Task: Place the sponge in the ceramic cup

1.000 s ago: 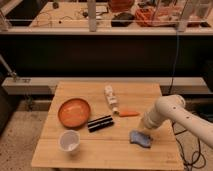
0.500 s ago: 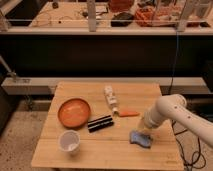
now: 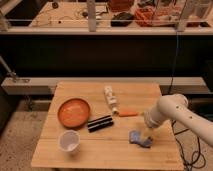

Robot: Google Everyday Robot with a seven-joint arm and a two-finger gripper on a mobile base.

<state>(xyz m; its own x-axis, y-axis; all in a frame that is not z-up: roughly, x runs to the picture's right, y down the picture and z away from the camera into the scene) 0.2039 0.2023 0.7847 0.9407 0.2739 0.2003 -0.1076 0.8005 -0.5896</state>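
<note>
Nearest row, left: the small round white ceramic cup (image 3: 69, 141) stands upright on the pale wooden table (image 3: 105, 151), close to the front edge. Its pale inside shows nothing in it.

Nearest row, right: the small blue-grey lumpy sponge (image 3: 139, 138) lies flat on the table near the front right corner, not in the cup. Its long axis appears to run roughly left to right.

The gripper (image 3: 148, 131), at the end of the white arm (image 3: 170, 109) reaching in from the right, is over the middle of the sponge. How far it stands open, and whether it has hold of the sponge, cannot be told.

Deciding relation: the cup lies well apart to the left of sponge and gripper, at about the same depth.

Further back: the flat black bar (image 3: 100, 123) lies just beyond that line, a possible snag. Behind it are the wide orange bowl (image 3: 74, 112), a small orange piece (image 3: 128, 113) and a white tube (image 3: 110, 96).
</note>
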